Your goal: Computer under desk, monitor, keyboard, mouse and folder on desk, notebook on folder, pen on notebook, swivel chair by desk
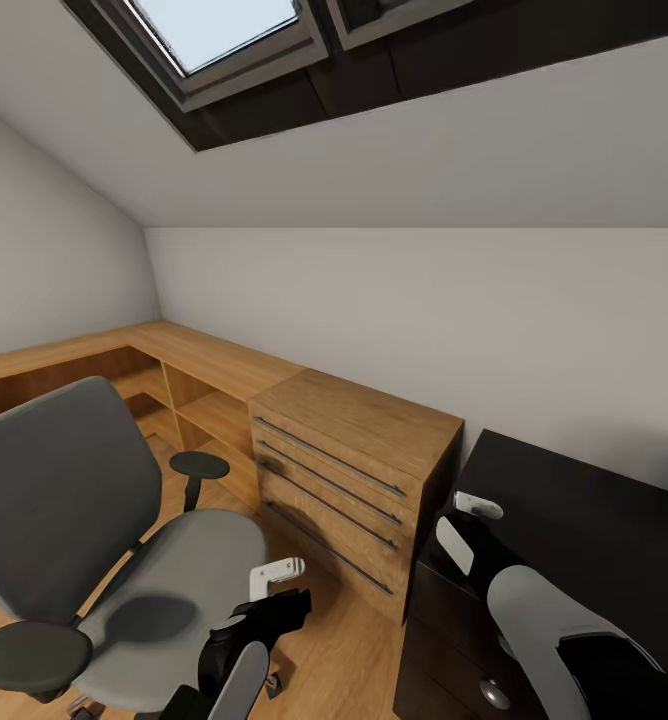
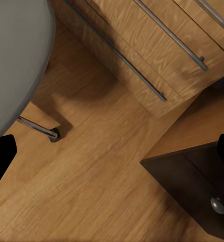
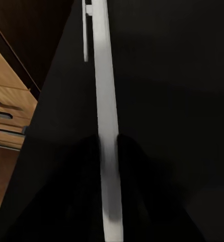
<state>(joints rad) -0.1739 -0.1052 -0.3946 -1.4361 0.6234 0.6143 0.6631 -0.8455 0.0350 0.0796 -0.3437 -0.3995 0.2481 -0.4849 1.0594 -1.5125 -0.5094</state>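
The swivel chair (image 1: 124, 560) is seen left of the wooden drawer chest (image 1: 349, 470). Whether either gripper's fingers are parted cannot be told.

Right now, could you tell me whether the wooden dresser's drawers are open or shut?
Shut: the wooden dresser's drawer fronts sit flush, their bar handles in line.

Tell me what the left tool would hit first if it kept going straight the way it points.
Probably the bare wooden floor, between the swivel chair's base, the wooden drawer unit and the dark cabinet. Depth is unclear, but nothing appears in between.
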